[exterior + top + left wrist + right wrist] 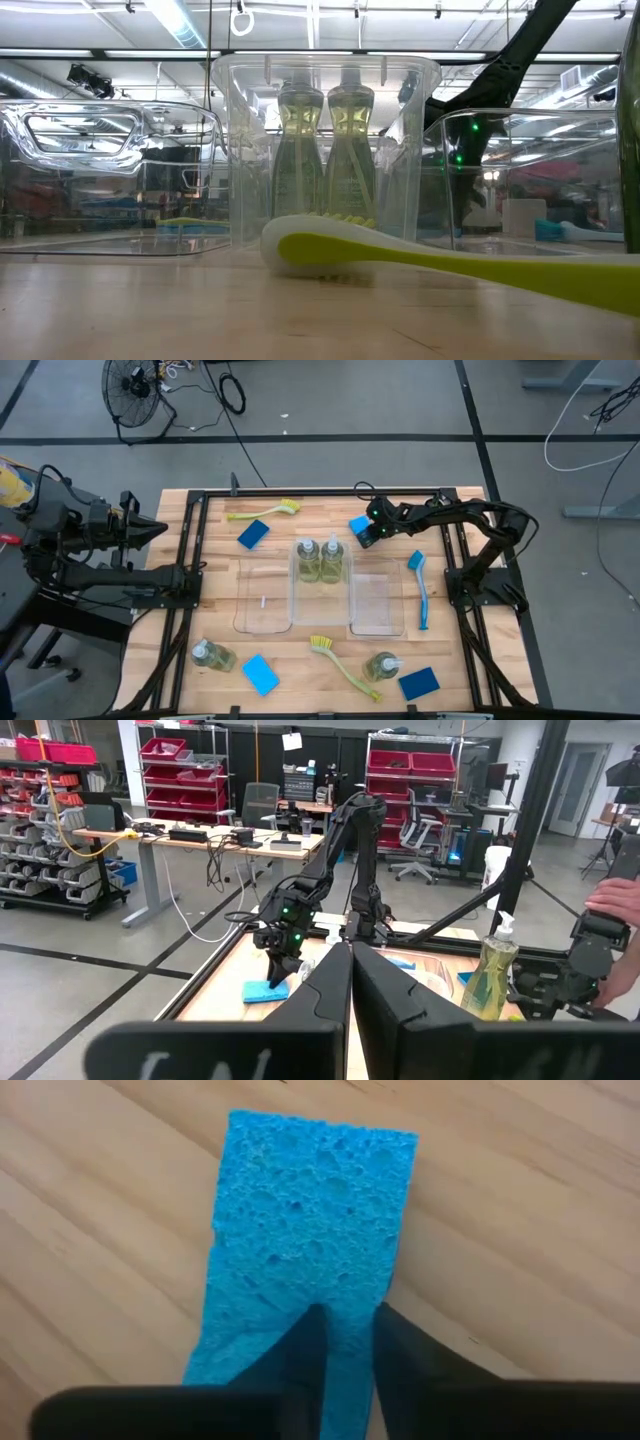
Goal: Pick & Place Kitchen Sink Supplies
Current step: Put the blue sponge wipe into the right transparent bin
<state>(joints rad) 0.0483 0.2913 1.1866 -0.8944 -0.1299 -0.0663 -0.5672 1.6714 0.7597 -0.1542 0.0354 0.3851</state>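
My right gripper (366, 536) hangs over a blue sponge (358, 523) that lies flat near the table's far edge. Its fingers point down at the sponge's top face (310, 1230) with only a narrow slit between them. Two soap bottles (320, 560) stand in the middle clear tray. Two more bottles (212, 655) (382, 665) stand on the near part of the table. Other sponges (253, 534) (261, 674) (418, 682) and three brushes (265, 512) (345, 665) (420, 590) lie loose on the wood. My left gripper (352, 990) is shut and waits at the table's left edge. My right gripper comes at the blue sponge from above, slanting in from the table's right. Its fingertips (310, 1340) stand over the sponge's broad top face near one short end (345, 1295). The sponge lies flat on the wood. I cannot tell whether the tips touch it.
Three clear trays sit mid-table; the left (265, 598) and right (377, 600) ones hold none of the supplies. A black frame (190, 575) rims the table. A person's hand (615, 900) shows beyond the table in the left wrist view. A brush and two sponges lie between the trays and the far edge.
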